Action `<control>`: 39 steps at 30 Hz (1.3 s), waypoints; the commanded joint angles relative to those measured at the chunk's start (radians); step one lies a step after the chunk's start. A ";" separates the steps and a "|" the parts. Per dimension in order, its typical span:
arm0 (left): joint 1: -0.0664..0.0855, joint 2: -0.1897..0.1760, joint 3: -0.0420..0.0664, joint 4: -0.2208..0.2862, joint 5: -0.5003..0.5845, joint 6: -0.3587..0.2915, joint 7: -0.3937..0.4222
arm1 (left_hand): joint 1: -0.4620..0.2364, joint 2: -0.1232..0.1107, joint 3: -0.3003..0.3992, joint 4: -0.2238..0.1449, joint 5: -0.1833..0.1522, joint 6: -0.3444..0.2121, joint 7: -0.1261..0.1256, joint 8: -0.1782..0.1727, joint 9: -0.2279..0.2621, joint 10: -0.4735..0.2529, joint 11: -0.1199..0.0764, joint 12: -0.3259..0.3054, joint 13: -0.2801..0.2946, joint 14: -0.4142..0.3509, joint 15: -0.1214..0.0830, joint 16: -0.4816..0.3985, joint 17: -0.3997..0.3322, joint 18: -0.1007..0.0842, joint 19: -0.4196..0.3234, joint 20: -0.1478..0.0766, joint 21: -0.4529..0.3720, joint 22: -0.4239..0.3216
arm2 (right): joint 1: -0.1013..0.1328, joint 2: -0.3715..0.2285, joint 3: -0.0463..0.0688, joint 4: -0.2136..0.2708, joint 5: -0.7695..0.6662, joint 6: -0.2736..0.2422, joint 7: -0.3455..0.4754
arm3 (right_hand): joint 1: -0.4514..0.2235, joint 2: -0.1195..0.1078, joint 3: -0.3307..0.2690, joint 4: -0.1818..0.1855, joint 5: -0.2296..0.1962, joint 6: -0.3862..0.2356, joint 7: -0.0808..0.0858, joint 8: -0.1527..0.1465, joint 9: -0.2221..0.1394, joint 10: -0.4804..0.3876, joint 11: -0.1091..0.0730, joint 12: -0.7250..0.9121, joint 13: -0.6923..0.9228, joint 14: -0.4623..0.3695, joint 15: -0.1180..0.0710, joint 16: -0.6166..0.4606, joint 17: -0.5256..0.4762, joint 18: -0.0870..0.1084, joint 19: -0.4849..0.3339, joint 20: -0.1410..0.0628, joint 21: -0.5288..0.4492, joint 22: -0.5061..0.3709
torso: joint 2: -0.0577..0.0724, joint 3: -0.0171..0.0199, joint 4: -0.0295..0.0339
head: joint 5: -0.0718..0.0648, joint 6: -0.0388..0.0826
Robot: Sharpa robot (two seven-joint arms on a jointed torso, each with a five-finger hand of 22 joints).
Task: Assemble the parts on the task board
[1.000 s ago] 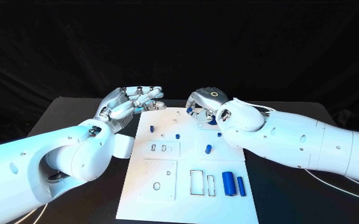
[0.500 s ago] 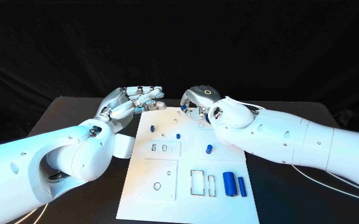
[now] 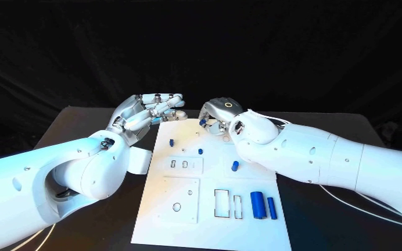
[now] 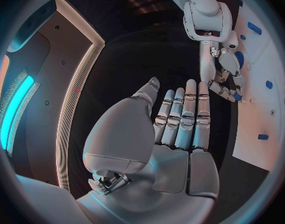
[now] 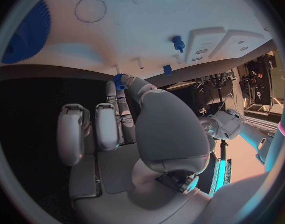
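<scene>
At the far edge of the white task board, the robot's right hand pinches a small blue part at its fingertips, the remaining fingers drawn back, apparently so the piece can be carried clear of the plate and lined up over a seat; from the head camera the part itself is in plain view at the fingertips, but which seat it is meant for cannot be told. The left hand hovers just off the board's far left corner, holding nothing, its fingers straight and side by side, a posture that reads as waiting out of the way while leaving the near and middle of the plate unobstructed. Across the board, the other pieces sit where the work will need them: a small blue peg stands upright near the left side, a second peg stands just beside the raised block with two slots, a short blue piece lies toward the right, and two larger blue cylinders lie side by side near the right edge, next to an open rectangular recess. A blue toothed gear lies on the plate close to the working hand. Judging by the loose parts, the assembly has a good way to go.
</scene>
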 commanded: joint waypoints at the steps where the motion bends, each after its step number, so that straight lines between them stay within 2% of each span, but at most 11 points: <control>1: 0.002 0.001 0.001 0.003 0.001 0.016 0.007 | -0.001 0.012 0.006 0.000 0.000 0.001 0.003 -0.006 0.000 -0.005 -0.001 -0.001 -0.001 -0.008 -0.002 -0.003 0.001 0.012 -0.008 0.001 -0.006 -0.002 | -0.002 0.007 0.000 -0.008 0.004 0.012 0.012 | -0.003 -0.009 0.005 0.000 0.004 0.006 0.002 0.005 0.002 0.007 -0.002 0.007 0.000 0.041 -0.004 0.004 0.000 -0.005 0.009 0.003 0.002 0.000 | 0.000 -0.0005 0.0002 | 0.000 -0.001; 17: 0.007 0.000 0.001 0.004 0.001 0.016 0.006 | -0.001 0.012 0.006 0.000 0.000 0.001 0.004 -0.006 0.000 -0.005 0.000 -0.001 -0.001 -0.009 -0.001 -0.004 0.001 0.011 -0.008 0.002 -0.007 -0.002 | -0.013 0.044 -0.001 -0.062 0.003 0.031 0.005 | -0.007 -0.011 0.006 0.001 0.004 0.002 0.003 0.002 0.003 0.007 -0.001 0.005 -0.001 0.041 -0.003 0.005 0.001 -0.004 0.008 0.003 0.000 -0.002 | 0.002 0.0000 0.0004 | -0.001 0.001; 39: 0.010 -0.002 0.001 0.003 0.001 0.018 0.004 | -0.001 0.012 0.006 -0.001 0.000 0.001 0.004 -0.006 0.000 -0.006 0.000 -0.001 -0.001 -0.010 -0.001 -0.005 0.000 0.012 -0.009 0.002 -0.007 -0.003 | -0.014 0.036 -0.001 -0.066 -0.005 0.035 -0.005 | -0.013 -0.017 0.009 0.003 0.004 -0.006 0.005 -0.005 0.005 -0.003 0.002 -0.003 -0.004 0.040 0.000 0.005 0.001 -0.002 0.003 0.005 -0.006 -0.011 | 0.001 0.0009 -0.0007 | 0.002 -0.004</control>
